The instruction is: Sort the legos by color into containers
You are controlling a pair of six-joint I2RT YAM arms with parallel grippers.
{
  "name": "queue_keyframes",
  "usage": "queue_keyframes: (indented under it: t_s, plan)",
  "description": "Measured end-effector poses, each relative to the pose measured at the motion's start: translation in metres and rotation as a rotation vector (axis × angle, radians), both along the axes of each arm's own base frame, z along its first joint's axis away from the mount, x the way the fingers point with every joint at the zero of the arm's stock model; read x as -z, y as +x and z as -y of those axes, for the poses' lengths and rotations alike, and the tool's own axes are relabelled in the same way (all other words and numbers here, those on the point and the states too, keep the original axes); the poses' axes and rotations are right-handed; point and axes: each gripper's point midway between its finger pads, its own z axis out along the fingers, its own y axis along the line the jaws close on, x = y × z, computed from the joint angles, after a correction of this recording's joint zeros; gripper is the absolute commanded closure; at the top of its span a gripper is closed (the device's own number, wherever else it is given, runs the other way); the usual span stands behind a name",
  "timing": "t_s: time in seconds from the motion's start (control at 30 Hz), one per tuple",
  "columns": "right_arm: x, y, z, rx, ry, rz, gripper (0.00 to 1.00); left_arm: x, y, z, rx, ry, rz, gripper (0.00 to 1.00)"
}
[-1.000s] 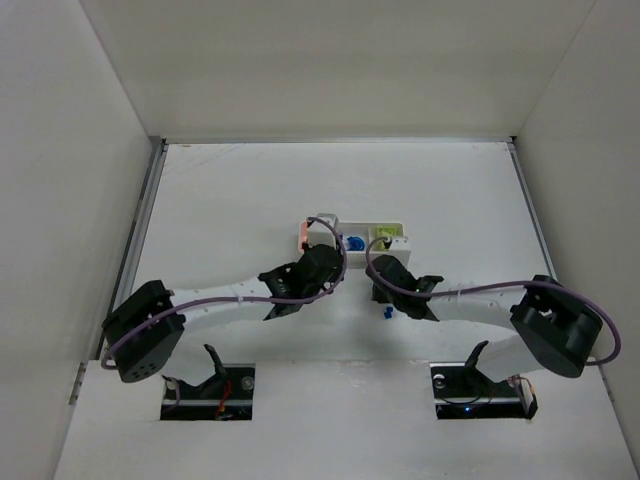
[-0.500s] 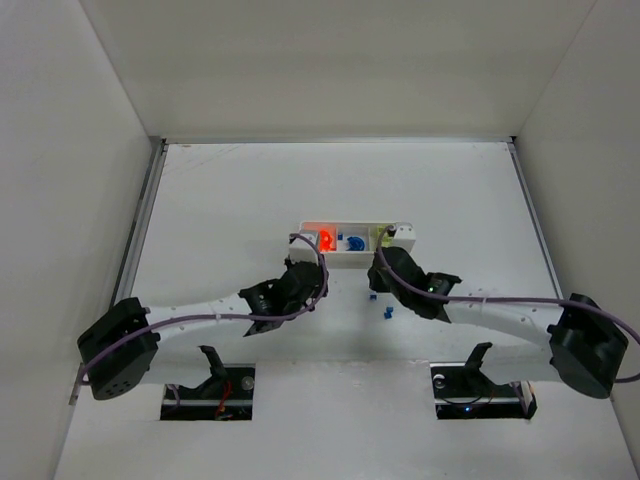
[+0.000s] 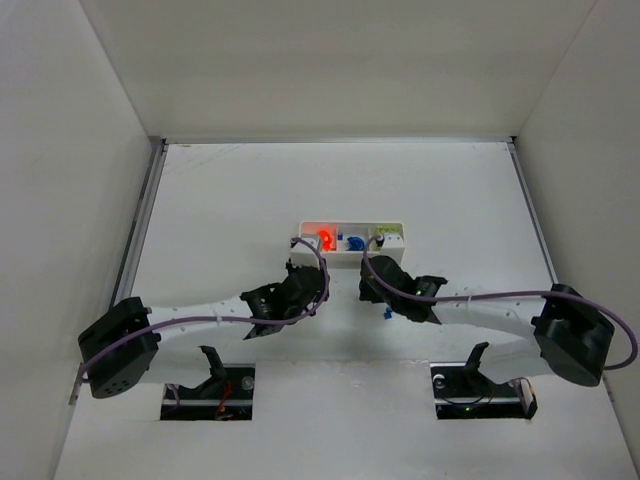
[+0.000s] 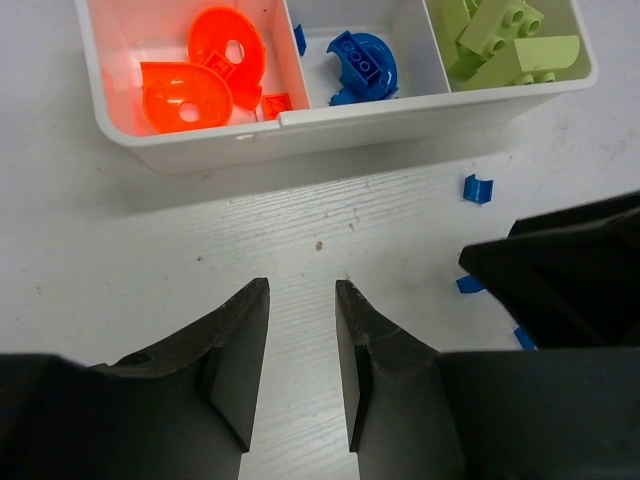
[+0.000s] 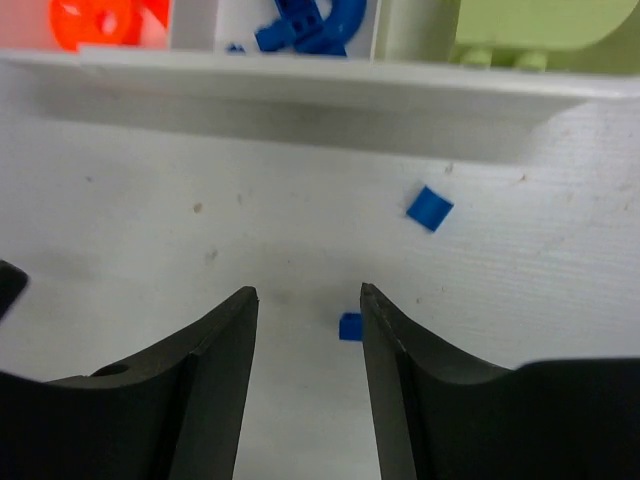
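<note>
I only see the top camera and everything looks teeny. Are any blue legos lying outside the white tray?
Observer: Yes. The right wrist view shows a tiny dark-blue plastic brick on the white table near the long white plastic tray, and a second dark-blue brick seen in the gap between the right fingers.
Operator: Are those fingers gripping it?
Observer: No, they stand apart, gripping nothing.
Operator: And the left fingers?
Observer: The left fingers are empty too, with a narrow gap over bare table.

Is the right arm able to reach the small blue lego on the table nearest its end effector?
Probably yes: the right end effector is open, and the blue lego lies between its fingers, uncovered, apart from the tray.
</note>
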Motion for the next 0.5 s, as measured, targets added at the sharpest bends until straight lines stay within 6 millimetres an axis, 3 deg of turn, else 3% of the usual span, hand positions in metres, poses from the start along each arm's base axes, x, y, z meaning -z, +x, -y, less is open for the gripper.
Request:
queue_keyframes:
  t_s: [0.23,0.5]
  plan:
    - [0.040,-0.018,0.002,-0.005,-0.088,-0.088,0.54,0.001,0.000,0.001,0.000,0.000,0.000,0.69]
    - [0.047,-0.019,0.007,0.025,-0.113,-0.093,0.53,0.004,0.000,-0.001,-0.003,0.003,-0.004,0.69]
